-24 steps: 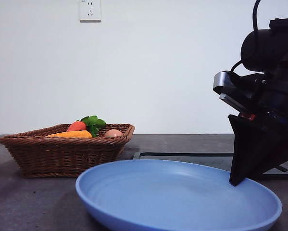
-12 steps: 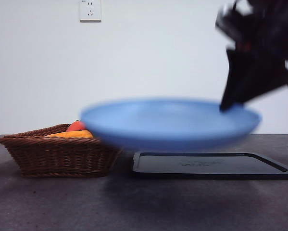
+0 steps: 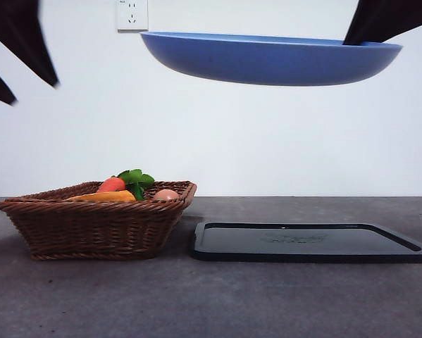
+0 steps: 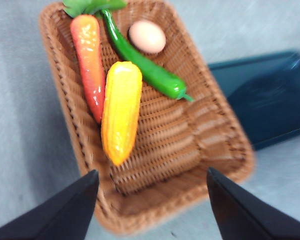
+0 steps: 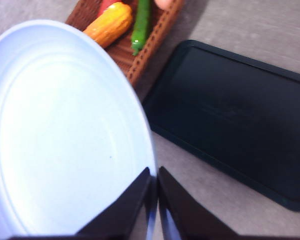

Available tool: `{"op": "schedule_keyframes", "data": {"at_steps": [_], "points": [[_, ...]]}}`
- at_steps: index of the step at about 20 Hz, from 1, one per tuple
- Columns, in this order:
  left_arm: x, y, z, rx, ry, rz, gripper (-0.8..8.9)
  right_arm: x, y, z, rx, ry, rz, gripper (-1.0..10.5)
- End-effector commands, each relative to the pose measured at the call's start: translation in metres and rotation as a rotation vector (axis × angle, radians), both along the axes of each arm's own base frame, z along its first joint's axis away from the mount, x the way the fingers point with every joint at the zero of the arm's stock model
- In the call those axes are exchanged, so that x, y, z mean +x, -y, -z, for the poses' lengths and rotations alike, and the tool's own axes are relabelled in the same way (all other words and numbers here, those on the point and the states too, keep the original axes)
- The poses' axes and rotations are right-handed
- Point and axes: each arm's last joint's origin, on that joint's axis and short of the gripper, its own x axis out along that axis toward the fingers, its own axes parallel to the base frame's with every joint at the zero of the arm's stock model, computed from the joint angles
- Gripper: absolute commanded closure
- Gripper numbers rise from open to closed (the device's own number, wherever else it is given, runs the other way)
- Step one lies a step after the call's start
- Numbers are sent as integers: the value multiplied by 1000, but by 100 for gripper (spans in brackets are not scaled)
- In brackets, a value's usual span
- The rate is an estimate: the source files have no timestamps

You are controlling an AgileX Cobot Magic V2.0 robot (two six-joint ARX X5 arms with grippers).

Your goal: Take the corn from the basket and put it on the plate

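Observation:
The orange-yellow corn (image 4: 120,112) lies in the brown wicker basket (image 4: 175,145), next to a carrot. My left gripper (image 4: 152,175) hangs open above the basket's near end with nothing between its jaws; in the front view this left gripper (image 3: 20,49) shows dark at the upper left. My right gripper (image 5: 154,172) is shut on the rim of the blue plate (image 5: 59,135). That plate (image 3: 267,60) hangs high in the air, roughly level, gripped at its right edge by the right gripper (image 3: 380,21). The basket (image 3: 91,229) stands on the table at left, the corn (image 3: 103,197) just showing above its rim.
The basket also holds a carrot (image 4: 89,65) with green leaves, a long green pepper (image 4: 144,67) and an egg (image 4: 147,36). A flat black tray (image 3: 309,243) lies on the table just right of the basket, below the raised plate. A wall stands behind.
The right gripper has lifted the plate from the table's front to high above the tray. The left gripper has come into view at the upper left.

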Motion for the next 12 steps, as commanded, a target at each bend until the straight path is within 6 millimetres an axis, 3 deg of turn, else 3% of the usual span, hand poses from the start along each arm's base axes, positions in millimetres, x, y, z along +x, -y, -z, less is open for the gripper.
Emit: {"op": "schedule_keyframes", "data": {"at_steps": [1,8,12], "points": [[24,15,4,88,-15,34,462,0,3,-8,7,25,5,945],[97,59,49,308,-129,79,462,1,15,-8,-3,15,51,945],[120,69,79,347,-161,77,462,2,17,-8,-7,20,56,945]]}}
